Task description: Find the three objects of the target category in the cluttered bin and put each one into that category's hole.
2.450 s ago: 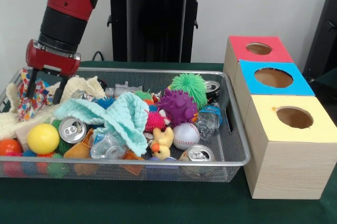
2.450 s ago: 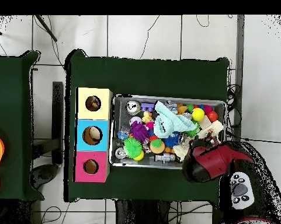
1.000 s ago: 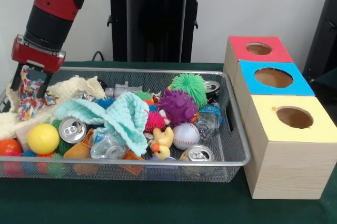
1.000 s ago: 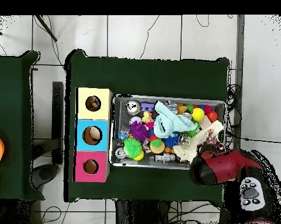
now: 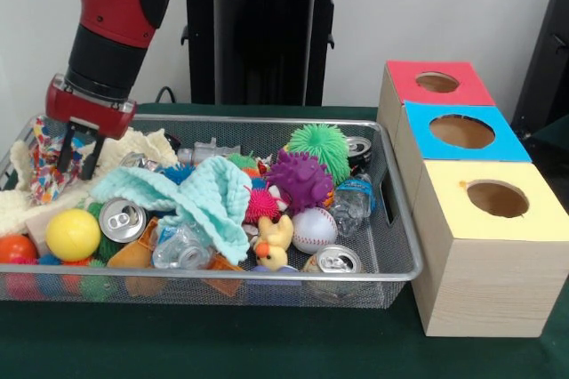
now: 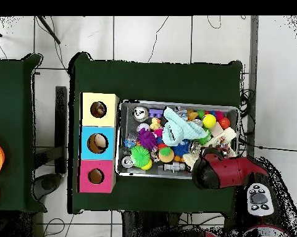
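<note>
Red gripper, fingers spread, hangs over the confetti cloth in the mesh bin; next it likely must descend and pinch.

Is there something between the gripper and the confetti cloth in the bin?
Nothing visible. The gripper hangs at the bin's far corner, right beside the confetti cloth, with no object between them.

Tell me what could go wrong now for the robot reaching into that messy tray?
The hand hangs at the wire tray's far corner, over a confetti cloth beside the cream knitted cloth; it might snag both. The yellow-topped hole sits on the opposite side, so a limp cloth could slip out or catch on the rim while being carried.
</note>
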